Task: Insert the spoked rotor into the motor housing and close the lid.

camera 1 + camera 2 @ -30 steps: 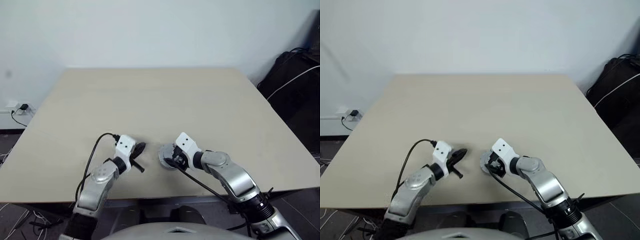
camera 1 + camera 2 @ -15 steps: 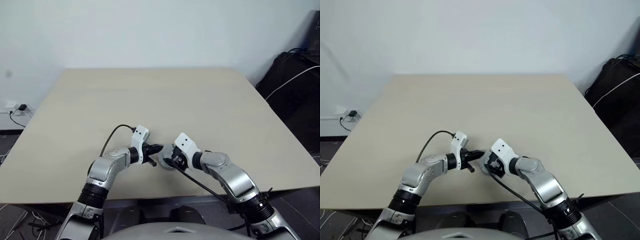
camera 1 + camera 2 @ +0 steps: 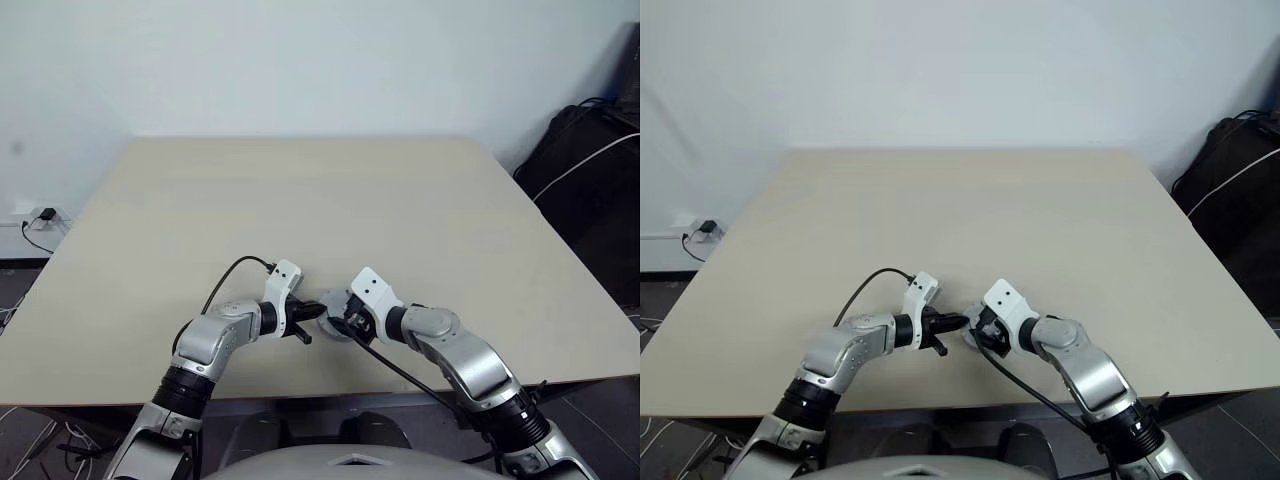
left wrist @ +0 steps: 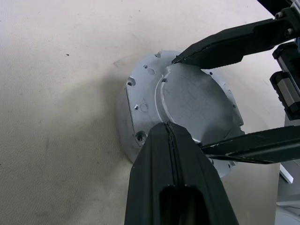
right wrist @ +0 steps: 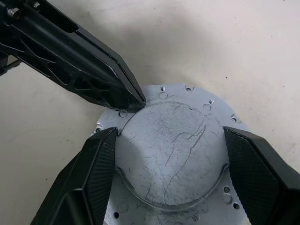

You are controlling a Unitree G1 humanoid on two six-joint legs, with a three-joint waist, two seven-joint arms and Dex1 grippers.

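left gripper (image 4: 174, 140) swung onto lid (image 5: 171, 150), pinched

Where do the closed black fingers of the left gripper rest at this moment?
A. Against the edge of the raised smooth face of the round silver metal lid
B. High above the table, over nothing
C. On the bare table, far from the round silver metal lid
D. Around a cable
A: the left gripper, its fingers shut together, has its tip at the rim of the raised smooth face of the round silver metal lid, while the right gripper's fingers straddle that face.
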